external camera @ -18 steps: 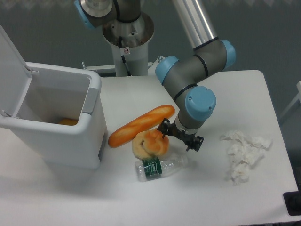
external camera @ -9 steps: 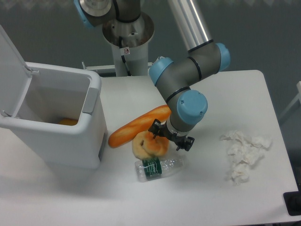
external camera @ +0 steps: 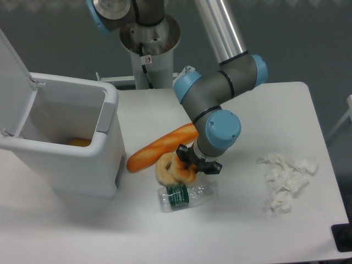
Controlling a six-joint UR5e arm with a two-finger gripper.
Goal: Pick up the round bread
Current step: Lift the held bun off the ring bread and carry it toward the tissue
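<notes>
The round bread (external camera: 180, 168) is a glossy golden-orange bun that rests on a pale ring-shaped bread (external camera: 163, 171) near the middle of the table. The wrist covers only the bun's back right part. My gripper (external camera: 196, 163) points down directly over the bun. Its black jaws look spread on either side of it, so it appears open. The fingertips are hidden under the wrist, and I cannot tell whether they touch the bun.
A long orange baguette (external camera: 159, 145) lies diagonally just behind the bun. A clear plastic bottle (external camera: 187, 193) lies in front of it. A white bin (external camera: 66, 144) with its lid open stands at the left. Crumpled tissue (external camera: 285, 177) lies at the right.
The gripper has moved left and down, from beside the bun's right side to directly over it. It now covers only the bun's back right part. The breads and the bottle have stayed in place.
</notes>
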